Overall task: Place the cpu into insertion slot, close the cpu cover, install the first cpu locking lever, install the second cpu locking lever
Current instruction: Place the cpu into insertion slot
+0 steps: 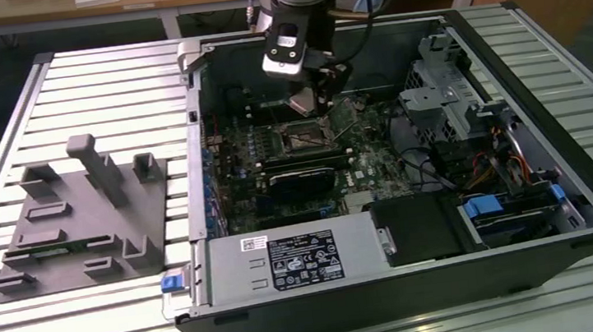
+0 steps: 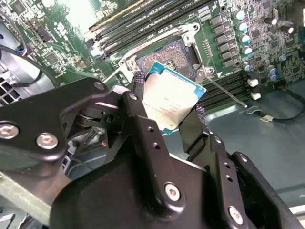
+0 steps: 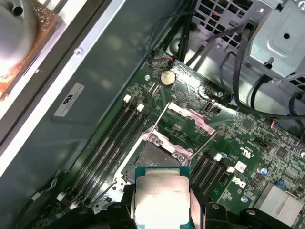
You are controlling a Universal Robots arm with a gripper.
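My gripper is shut on the cpu, a small square chip with a dull silver top, gripped by two opposite edges between black fingers. In the first wrist view the cpu hangs just above and beside the bare insertion slot. The cpu cover, a thin silver frame, stands swung open on the slot's far side. A thin locking lever sticks out loose beside the slot. In the exterior view the gripper hovers over the slot inside the open computer case.
Memory slots run alongside the slot. A drive cage with cables sits toward the exterior view's right, and a power supply lies at the case's near side. A grey fixture stands on the slatted table at the left.
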